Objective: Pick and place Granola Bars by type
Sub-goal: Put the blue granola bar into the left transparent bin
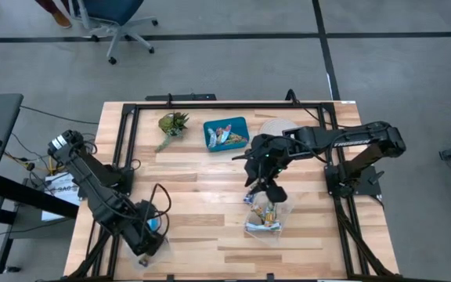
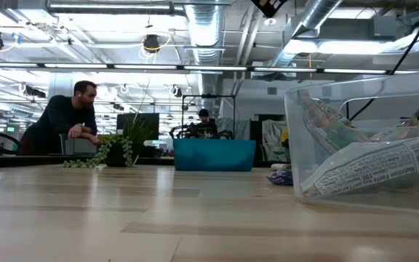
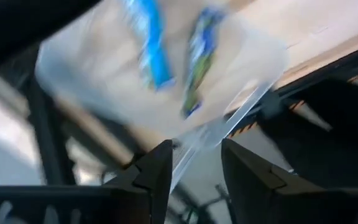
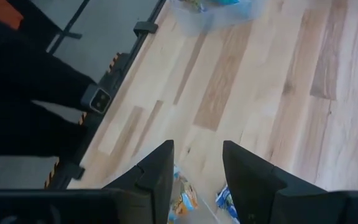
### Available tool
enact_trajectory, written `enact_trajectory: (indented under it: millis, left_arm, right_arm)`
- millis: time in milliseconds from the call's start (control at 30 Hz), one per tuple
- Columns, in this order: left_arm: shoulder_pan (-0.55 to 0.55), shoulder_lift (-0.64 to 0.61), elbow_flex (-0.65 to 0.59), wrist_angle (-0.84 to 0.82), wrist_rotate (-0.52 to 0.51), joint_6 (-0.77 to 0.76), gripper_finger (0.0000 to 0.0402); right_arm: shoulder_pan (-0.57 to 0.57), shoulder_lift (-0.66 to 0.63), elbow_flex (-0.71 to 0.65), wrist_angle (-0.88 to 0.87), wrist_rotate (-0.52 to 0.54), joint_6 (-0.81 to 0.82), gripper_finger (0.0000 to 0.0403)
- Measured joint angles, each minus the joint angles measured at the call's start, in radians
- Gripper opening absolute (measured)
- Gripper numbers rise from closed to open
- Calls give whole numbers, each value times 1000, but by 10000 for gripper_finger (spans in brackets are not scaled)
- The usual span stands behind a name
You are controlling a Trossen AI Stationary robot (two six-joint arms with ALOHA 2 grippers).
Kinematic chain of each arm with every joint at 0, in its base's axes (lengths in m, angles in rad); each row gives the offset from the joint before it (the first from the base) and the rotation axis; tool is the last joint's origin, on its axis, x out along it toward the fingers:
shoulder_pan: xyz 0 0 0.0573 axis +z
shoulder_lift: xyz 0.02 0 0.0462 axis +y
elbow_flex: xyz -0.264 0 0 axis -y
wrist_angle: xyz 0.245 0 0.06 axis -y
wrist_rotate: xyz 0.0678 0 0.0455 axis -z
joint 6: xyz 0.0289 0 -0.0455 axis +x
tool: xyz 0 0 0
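Granola bars lie in three places. Blue-wrapped ones are in a clear container [image 1: 153, 227] at the table's near left corner. Mixed ones fill the blue tray [image 1: 225, 133] at the far middle. White and orange ones sit in a clear container [image 1: 268, 215] near the middle, which stands large in the low view [image 2: 362, 145]. One blue-wrapped bar [image 2: 281, 175] lies on the table beside that container. My right gripper [image 4: 197, 180] hangs open above the middle container's bars [image 4: 185, 202]. My left gripper [image 3: 196, 171] is open at the corner container [image 3: 160, 81]. My left gripper moves above the clear container with nothing between its open fingers. I cannot tell whether either finger touches the container.
A green spiky plant [image 1: 172, 125] lies at the far left of the table, and a pale round lid [image 1: 276, 125] sits right of the blue tray. A black frame [image 1: 210, 104] runs round the table. Bare wood lies between the two clear containers. A person [image 2: 64, 120] leans beyond the far edge.
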Motion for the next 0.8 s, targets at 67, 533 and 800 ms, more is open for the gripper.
enact_trajectory:
  millis: [67, 533, 800]
  left_arm:
    - [15, 0, 5, 20, -84, 41, 132]
    - [410, -1, 21, 182, -350, 688, 123]
    - [604, -1, 21, 351, -368, 939, 123]
  right_arm:
    - [-6, -7, -1, -26, 0, -15, 128]
    - [-177, -165, -279, -54, 53, 181, 128]
    - [-247, -160, -471, 49, 106, 347, 128]
